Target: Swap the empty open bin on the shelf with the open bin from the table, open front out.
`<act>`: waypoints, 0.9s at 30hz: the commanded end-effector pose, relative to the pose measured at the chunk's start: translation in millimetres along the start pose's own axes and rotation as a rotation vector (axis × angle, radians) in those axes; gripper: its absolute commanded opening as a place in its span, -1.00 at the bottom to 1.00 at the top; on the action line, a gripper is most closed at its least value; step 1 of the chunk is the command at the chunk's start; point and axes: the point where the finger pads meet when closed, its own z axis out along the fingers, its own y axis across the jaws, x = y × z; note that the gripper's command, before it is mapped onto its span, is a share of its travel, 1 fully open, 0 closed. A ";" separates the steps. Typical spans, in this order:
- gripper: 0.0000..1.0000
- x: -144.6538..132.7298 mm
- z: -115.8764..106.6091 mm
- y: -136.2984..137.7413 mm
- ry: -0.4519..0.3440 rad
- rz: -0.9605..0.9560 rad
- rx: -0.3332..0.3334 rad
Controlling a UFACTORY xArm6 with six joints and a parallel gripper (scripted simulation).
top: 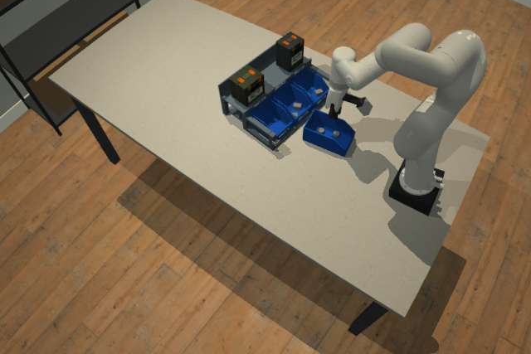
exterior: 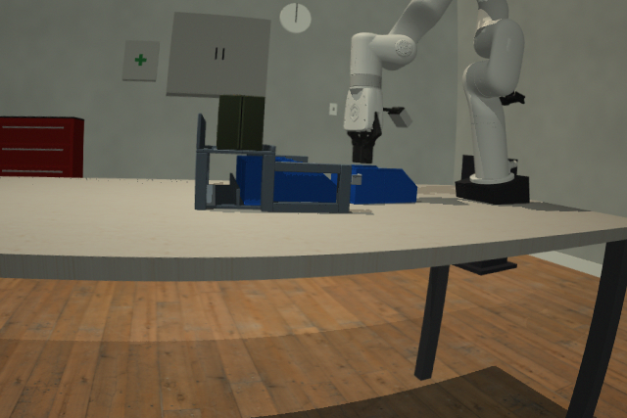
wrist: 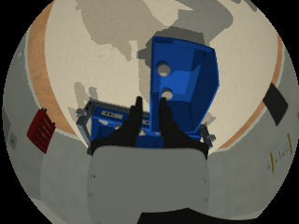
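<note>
We see the table [top: 192, 140] [exterior: 152, 231] [wrist: 65, 84] carrying everything, and over it the arm [top: 428, 63] [exterior: 425, 3] bends down, so that its gripper [top: 334, 116] [exterior: 362, 162] [wrist: 150, 104] points at a bin wall. The claw is a little spread and pinches nothing; its fingertips are just above the rim of the loaded bin [top: 325, 142] [exterior: 384, 185] [wrist: 187, 75]. We judge this narrow gap is chosen to pass on both sides of one wall (a wide gap could disturb the neighbours).

The shelf [top: 272, 78] [exterior: 266, 180] [wrist: 84, 126] keeps its bins behind a front lip, probably against sliding. The green box [top: 246, 86] [exterior: 240, 122] and the black box [top: 289, 54] stand on its upper board, perhaps as weight.

The empty bin [top: 272, 120] [exterior: 304, 188] is in its place, at one end of the row. The loaded bin stands on the table before the shelf; probably we must make room there first.

We count one table, one arm, one shelf, two boxes and four bins: three in the shelf, one outside. The loaded bin has two rounded parts [top: 336, 133] [wrist: 163, 70].
</note>
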 end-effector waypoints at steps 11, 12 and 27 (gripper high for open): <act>-0.49 -1.4 17.2 -0.4 -0.003 0.000 0.001; -0.49 -1.3 18.7 -0.4 -0.003 0.000 0.001; -0.49 -1.4 34.6 -0.4 -0.003 0.000 0.001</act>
